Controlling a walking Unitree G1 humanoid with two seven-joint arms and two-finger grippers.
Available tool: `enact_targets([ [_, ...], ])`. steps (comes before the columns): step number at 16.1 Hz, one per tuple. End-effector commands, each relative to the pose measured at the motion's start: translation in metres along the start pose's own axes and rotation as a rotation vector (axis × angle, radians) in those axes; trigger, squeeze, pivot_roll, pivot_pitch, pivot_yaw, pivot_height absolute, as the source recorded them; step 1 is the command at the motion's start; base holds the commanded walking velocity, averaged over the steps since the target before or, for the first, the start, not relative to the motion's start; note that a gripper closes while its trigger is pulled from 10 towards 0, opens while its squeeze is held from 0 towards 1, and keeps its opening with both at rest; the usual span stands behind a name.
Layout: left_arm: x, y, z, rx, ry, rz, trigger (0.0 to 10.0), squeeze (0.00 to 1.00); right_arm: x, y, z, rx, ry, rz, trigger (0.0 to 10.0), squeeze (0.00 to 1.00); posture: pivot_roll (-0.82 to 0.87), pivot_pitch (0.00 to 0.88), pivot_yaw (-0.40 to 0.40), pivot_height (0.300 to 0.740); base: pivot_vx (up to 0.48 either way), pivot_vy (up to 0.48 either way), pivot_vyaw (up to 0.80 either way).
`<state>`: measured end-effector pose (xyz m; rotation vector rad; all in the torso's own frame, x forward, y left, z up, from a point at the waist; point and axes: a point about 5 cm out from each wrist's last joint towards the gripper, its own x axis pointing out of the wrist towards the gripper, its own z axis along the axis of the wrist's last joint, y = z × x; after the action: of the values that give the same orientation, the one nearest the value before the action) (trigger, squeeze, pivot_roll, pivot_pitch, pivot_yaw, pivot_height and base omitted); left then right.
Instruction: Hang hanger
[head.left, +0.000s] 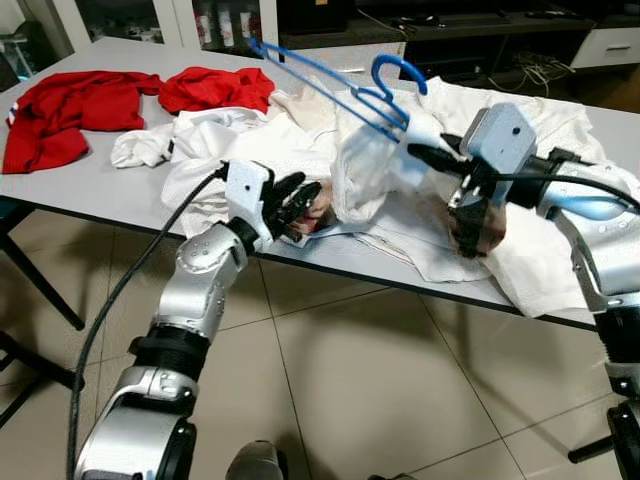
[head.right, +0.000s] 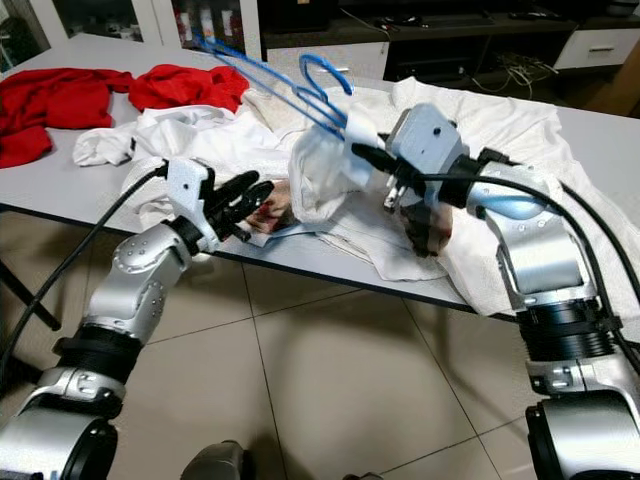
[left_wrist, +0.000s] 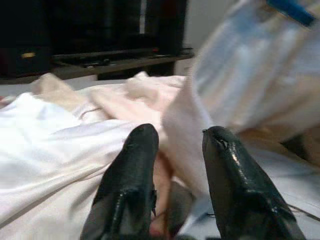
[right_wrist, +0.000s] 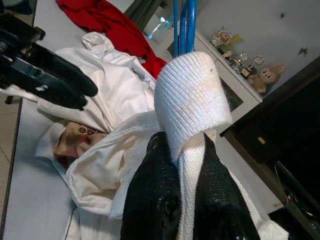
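Now right end effector (right_wrist: 187, 150) grips white garment (right_wrist: 192, 95) on blue hanger (head.left: 340, 85)

Left arm reaches forward and up from the near left, elbow bent, and the left gripper (head.left: 300, 203) sits at the near table edge with fingers (left_wrist: 129, 192) spread a bit. Right arm comes in from the right, forearm raised, with the right gripper (right_wrist: 189, 165) pinched tight on white fabric.
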<state>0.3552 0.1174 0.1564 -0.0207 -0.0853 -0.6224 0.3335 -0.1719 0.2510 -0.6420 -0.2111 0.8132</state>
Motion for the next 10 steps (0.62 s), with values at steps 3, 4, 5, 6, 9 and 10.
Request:
enact_targets([
  [3,0.008,-0.012,0.003,-0.043,-0.036,-0.007,10.0,0.35,0.002,0.0,0.011,-0.007,-0.048,-0.011,0.0,0.0,0.16,0.0,0.016,0.74,0.0,0.0,0.0],
  [4,0.008,-0.015,0.002,-0.044,-0.036,-0.018,10.0,0.43,0.003,0.0,0.01,-0.006,-0.046,-0.013,0.0,0.0,0.17,0.0,0.017,0.74,0.0,0.0,0.0],
  [5,0.008,-0.018,0.001,-0.045,-0.035,-0.031,10.0,1.0,0.003,0.0,0.01,-0.006,-0.044,-0.015,0.0,0.0,0.17,0.0,0.017,0.74,0.0,0.0,0.0],
  [6,0.007,-0.021,-0.001,-0.032,-0.028,-0.043,10.0,1.0,0.004,0.001,0.01,-0.004,-0.046,-0.017,0.0,0.0,0.17,0.0,0.017,0.74,0.0,0.0,0.0],
  [9,0.008,-0.019,-0.002,-0.03,-0.02,-0.001,10.0,1.0,0.006,0.003,0.013,0.0,-0.056,-0.013,0.0,0.0,0.17,0.0,0.015,0.74,0.0,0.0,0.0],
  [10,0.008,-0.02,-0.001,-0.037,-0.025,-0.007,10.0,1.0,0.006,0.003,0.012,0.0,-0.056,-0.013,0.0,0.0,0.17,0.0,0.015,0.74,0.0,0.0,0.0],
])
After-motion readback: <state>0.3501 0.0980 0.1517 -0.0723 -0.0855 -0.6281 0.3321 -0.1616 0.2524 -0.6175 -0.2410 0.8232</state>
